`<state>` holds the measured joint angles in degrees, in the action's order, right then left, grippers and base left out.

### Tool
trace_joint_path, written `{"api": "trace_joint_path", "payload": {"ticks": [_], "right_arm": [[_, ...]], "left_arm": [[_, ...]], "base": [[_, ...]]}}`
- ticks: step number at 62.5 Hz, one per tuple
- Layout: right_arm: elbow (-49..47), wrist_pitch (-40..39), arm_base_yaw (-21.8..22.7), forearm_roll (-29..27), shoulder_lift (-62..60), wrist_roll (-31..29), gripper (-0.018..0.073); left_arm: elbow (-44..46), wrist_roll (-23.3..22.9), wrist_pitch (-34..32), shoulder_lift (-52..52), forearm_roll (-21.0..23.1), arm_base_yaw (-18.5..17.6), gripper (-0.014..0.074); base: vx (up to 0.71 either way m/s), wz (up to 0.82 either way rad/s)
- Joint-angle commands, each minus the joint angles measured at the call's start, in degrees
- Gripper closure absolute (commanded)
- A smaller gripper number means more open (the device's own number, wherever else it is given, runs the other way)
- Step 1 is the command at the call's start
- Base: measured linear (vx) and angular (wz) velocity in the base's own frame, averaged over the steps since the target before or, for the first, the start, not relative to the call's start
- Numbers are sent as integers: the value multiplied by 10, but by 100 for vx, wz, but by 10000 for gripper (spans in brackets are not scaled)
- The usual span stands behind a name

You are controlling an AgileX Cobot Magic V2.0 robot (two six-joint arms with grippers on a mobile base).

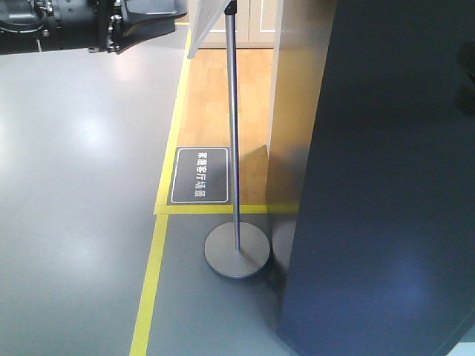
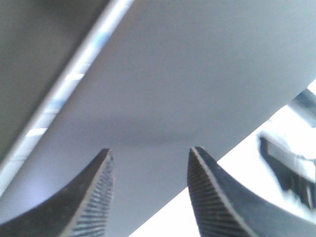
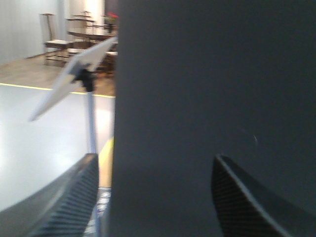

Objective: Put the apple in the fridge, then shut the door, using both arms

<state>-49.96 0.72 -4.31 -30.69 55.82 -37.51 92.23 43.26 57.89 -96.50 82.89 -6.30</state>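
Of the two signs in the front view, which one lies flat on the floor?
The black plaque with white characters, beside the yellow tape. The other, a pale board, sits tilted on top of the grey pole.

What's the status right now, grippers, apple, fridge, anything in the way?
Left gripper open, empty, facing a grey panel. Right gripper open, empty, close to a dark slab. Apple not in view. Sign stand beside the slab.

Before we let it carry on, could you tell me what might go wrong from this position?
1. The sign stand sits right beside the dark grey panel; an arm swing might knock it over.
2. Both the left gripper and right gripper are open and empty near dark surfaces; no apple shows, so its placement cannot be confirmed.
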Motion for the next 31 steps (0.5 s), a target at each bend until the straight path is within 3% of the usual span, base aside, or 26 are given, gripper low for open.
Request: {"api": "trace_joint_path", "payload": {"ticks": [1, 8, 15, 31], "right_arm": [[-39, -112, 3, -1, 50, -12, 43], [-55, -179, 3, -22, 102, -12, 43], [-67, -238, 3, -81, 142, -16, 43], [-119, -269, 3, -148, 216, -86, 43]], "left_arm": [[19, 3, -13, 27, 10, 7, 285], [19, 1, -18, 27, -17, 12, 302], [19, -3, -28, 27, -40, 12, 313], [19, -3, -55, 27, -54, 12, 313]], "base": [[0, 0], [0, 0], [0, 0], [0, 0]]}}
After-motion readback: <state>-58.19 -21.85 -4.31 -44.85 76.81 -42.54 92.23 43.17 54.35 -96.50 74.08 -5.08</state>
